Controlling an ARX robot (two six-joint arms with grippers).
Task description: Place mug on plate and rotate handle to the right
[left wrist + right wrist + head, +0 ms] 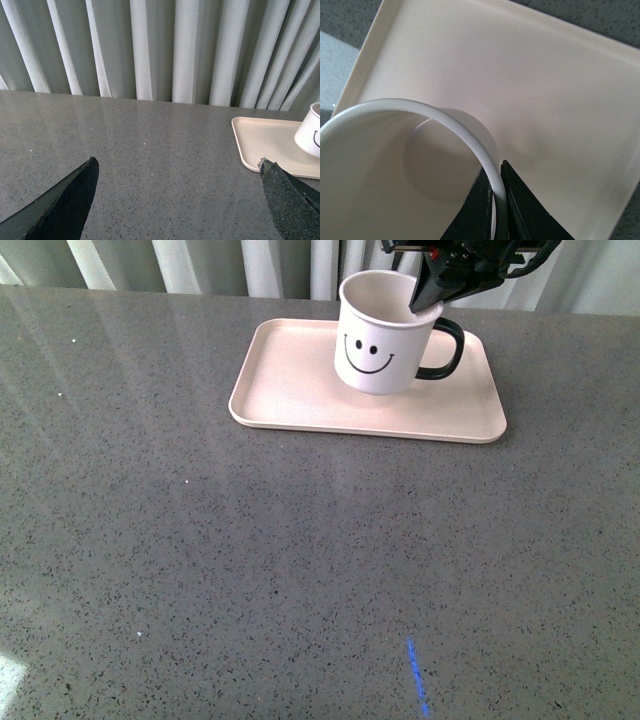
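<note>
Grey speckled stone forms the surface (250,560), with pale curtains (160,50) hanging behind its far edge. Near that edge, right of centre, lies the plate (290,390). The mug (375,360) stands upright around the plate's middle, with its handle (447,350) pointing right. The right gripper (420,305) pinches the mug's rim beside the handle, one finger inside and one outside. The left gripper (177,162) hovers over the surface, jaws spread wide.

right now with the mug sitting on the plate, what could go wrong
1. The right pincer is shut on the rim of the mug beside the handle; pulling away before opening could tip it.
2. Dragging could twist the handle off its rightward pointing or shift the plate.
</note>
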